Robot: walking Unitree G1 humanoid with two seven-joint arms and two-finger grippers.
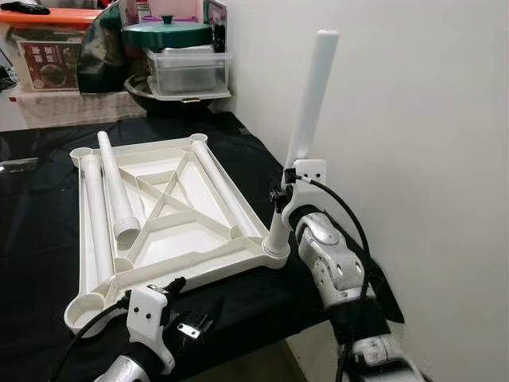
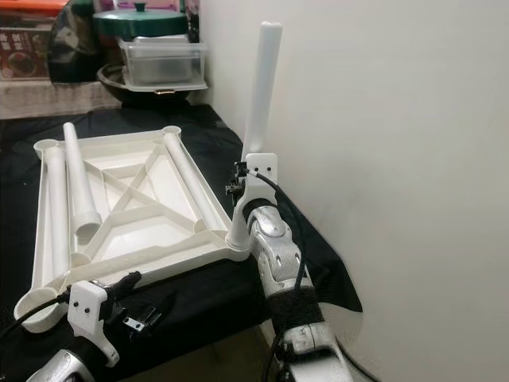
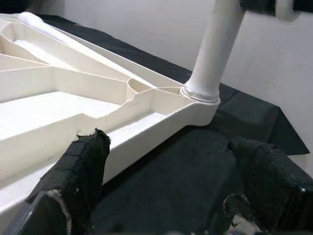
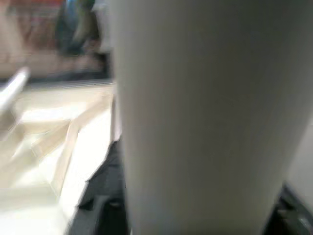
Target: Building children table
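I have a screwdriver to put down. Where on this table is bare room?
Bare black cloth left of the upturned white tabletop, and a strip along its near edge. Crowded: loose legs lying in the tabletop, stacked containers at the back.

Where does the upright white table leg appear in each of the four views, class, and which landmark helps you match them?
Left eye view: upright leg, right of centre.
Right eye view: near the centre.
Left wrist view: top, right of centre.
Right wrist view: very close, blurred.
Shared landmark: the corner socket of the white tabletop.
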